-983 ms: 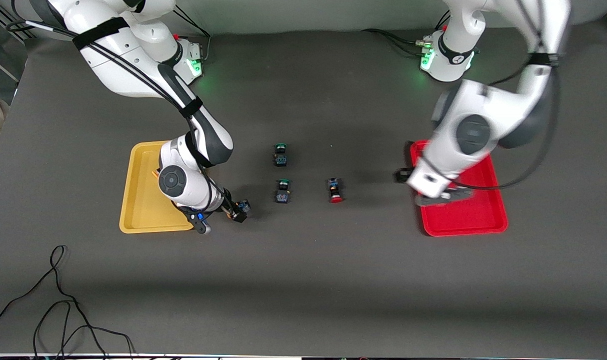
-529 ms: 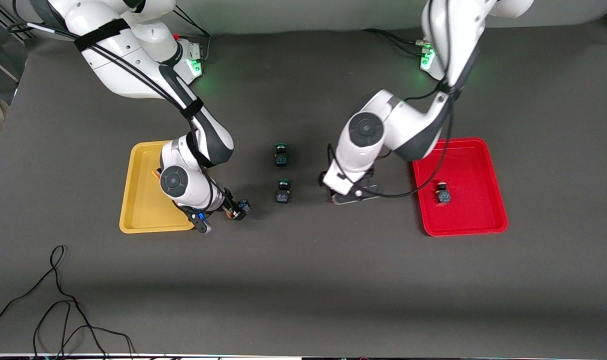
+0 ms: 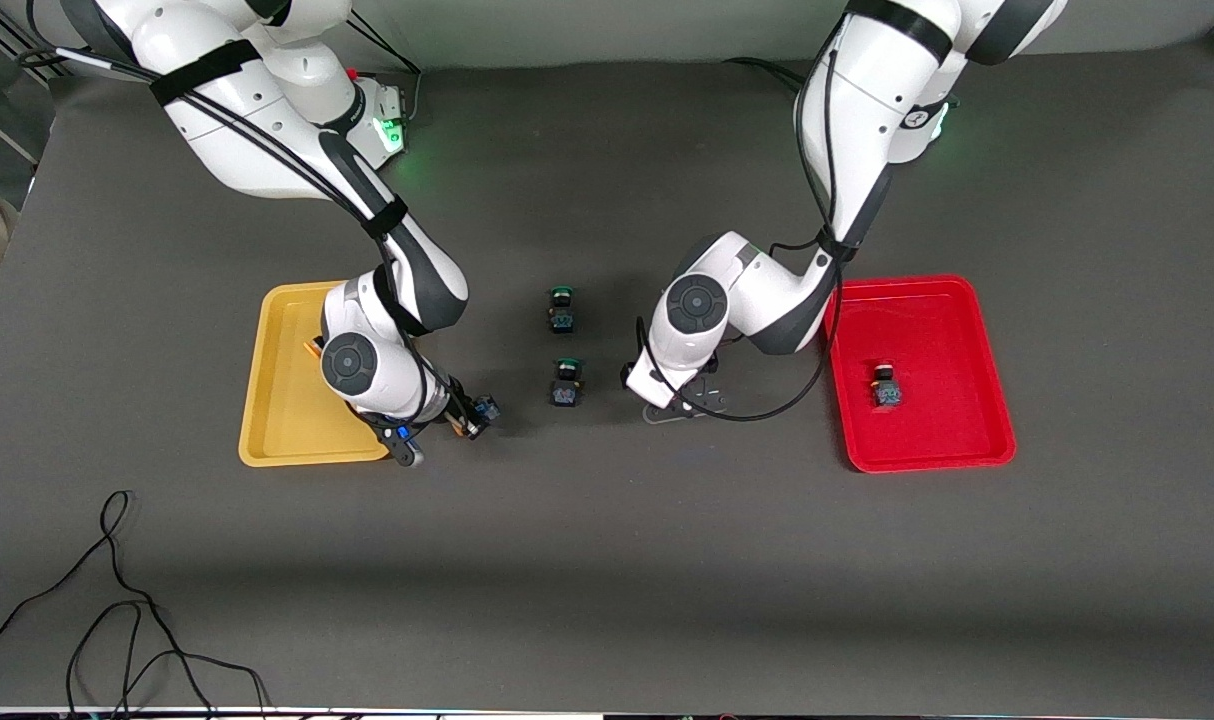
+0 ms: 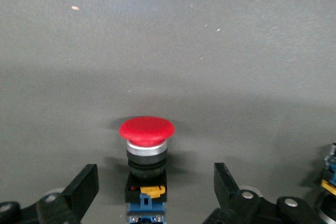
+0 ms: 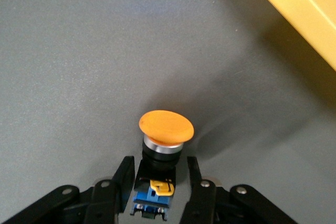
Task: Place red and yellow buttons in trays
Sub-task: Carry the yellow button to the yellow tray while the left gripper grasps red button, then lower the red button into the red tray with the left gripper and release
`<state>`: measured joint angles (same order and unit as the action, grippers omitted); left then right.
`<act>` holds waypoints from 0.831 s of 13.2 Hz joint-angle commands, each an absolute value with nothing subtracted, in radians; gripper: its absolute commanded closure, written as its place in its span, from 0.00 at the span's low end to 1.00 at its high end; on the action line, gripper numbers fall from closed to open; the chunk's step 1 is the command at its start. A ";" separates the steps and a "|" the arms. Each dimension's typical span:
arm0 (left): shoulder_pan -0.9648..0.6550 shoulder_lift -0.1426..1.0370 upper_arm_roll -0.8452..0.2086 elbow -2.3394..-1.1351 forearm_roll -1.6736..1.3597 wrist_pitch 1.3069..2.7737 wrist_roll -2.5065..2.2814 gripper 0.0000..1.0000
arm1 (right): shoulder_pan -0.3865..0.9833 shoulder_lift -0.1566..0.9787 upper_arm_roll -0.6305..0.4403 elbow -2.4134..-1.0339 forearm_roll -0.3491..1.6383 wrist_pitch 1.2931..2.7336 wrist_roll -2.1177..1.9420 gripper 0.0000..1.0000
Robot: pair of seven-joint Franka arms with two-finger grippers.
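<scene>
A red button [image 4: 147,130] lies on the table mat between the open fingers [image 4: 84,188] of my left gripper [image 4: 155,190]; in the front view my left gripper [image 3: 679,403] hides it. My right gripper [image 3: 470,420] is low beside the yellow tray [image 3: 277,420], its fingers [image 5: 124,179] closing on a yellow button [image 5: 166,126], which also shows in the front view [image 3: 484,408]. Another button [image 3: 885,385] lies in the red tray [image 3: 952,445]. A bit of orange [image 3: 312,347] shows in the yellow tray at the right arm's edge.
Two green-capped buttons [image 3: 561,310] [image 3: 566,383] lie mid-table between the grippers, the second close to my left gripper. The yellow tray's corner shows in the right wrist view [image 5: 299,9]. A black cable [image 3: 117,600] lies at the table's near edge.
My left arm swung from over the red tray to the red button on the mat, leaving a button in the red tray. My right gripper stayed put; the yellow button shifted slightly.
</scene>
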<state>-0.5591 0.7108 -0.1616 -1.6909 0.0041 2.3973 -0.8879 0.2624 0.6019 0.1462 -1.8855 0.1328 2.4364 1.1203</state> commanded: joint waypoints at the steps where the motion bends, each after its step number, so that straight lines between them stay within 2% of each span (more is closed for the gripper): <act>1: -0.597 0.716 -0.147 -1.672 0.017 2.387 -0.968 0.63 | 0.262 0.580 0.144 -1.885 0.110 2.438 1.154 0.67; 2: -0.601 0.718 -0.146 -1.672 0.017 2.385 -0.974 0.86 | 0.256 0.551 0.143 -1.885 0.110 2.422 1.144 0.72; 3: -0.600 0.718 -0.146 -1.672 0.017 2.382 -0.976 1.00 | 0.252 0.522 0.135 -1.882 0.110 2.372 1.137 0.73; 6: -0.600 0.718 -0.144 -1.672 0.017 2.381 -1.000 1.00 | 0.207 0.398 0.115 -1.878 0.110 2.176 1.031 0.73; 8: -0.597 0.707 -0.143 -1.666 0.017 2.376 -1.005 1.00 | 0.201 0.329 0.048 -1.884 0.110 2.074 0.906 0.73; 9: -0.592 0.690 -0.143 -1.664 0.015 2.355 -1.005 1.00 | 0.201 0.307 0.004 -1.894 0.110 2.051 0.831 0.73; 11: -0.540 0.577 -0.144 -1.669 0.012 2.214 -0.979 1.00 | 0.201 0.281 -0.076 -1.965 0.112 2.080 0.680 0.73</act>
<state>-0.5771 0.6958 -0.1503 -1.6619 0.0051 2.3489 -0.9773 0.1953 0.3135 -0.0179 -1.8828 0.1153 2.0531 0.8047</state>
